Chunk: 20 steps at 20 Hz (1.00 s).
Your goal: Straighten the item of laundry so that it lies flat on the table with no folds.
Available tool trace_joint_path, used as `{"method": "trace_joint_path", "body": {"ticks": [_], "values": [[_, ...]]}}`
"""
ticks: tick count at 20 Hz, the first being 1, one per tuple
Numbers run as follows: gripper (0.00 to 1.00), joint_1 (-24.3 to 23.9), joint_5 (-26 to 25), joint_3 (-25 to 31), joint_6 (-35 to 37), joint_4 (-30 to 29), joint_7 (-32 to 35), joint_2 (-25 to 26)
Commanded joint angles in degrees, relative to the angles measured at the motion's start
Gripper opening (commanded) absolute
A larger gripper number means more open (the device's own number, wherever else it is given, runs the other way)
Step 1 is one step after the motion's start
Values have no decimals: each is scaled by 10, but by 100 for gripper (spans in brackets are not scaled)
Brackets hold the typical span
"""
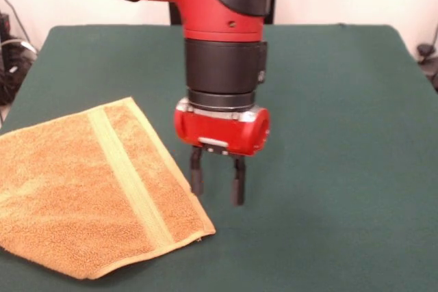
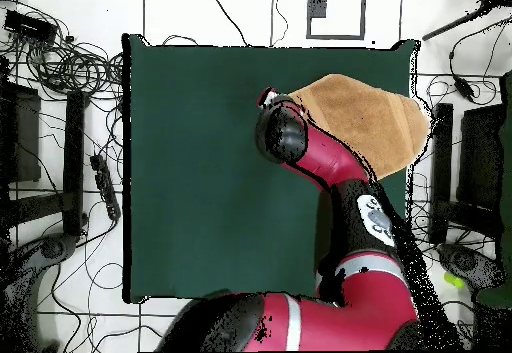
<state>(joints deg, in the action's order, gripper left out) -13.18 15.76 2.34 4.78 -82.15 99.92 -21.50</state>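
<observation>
The orange-tan towel (image 1: pixel 82 189) lies on the green table (image 1: pixel 328 135) at the left of the front view, with its paler stripe (image 1: pixel 126 176) running down near its right edge. It reaches the table's left edge. In the overhead view the towel (image 2: pixel 365 119) lies at the table's upper right, partly hidden under the arm. My gripper (image 1: pixel 217 184) hangs just right of the towel's right edge, a little above the cloth of the table. Its two black fingers (image 1: pixel 196 174) point down with a gap between them and hold nothing. No white tag shows.
The red and black arm (image 2: pixel 330 169) crosses the table's right side in the overhead view. Cables and stands (image 2: pixel 60 79) lie on the floor around the table. The table (image 2: pixel 200 169) shows bare green cloth left of the arm.
</observation>
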Motion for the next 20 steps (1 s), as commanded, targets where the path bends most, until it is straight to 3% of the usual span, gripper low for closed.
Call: {"method": "trace_joint_path", "body": {"ticks": [1, 4, 8, 16, 20], "values": [[100, 9, 21, 13, 37, -8, 108, 30], [100, -52, -19, 72, -2, -21, 76, 50], [100, -81, -40, 96, 1, -21, 58, 55], [100, -64, -44, 79, -18, -2, 79, 75], [100, -23, -21, 45, -43, 9, 106, 87]]}}
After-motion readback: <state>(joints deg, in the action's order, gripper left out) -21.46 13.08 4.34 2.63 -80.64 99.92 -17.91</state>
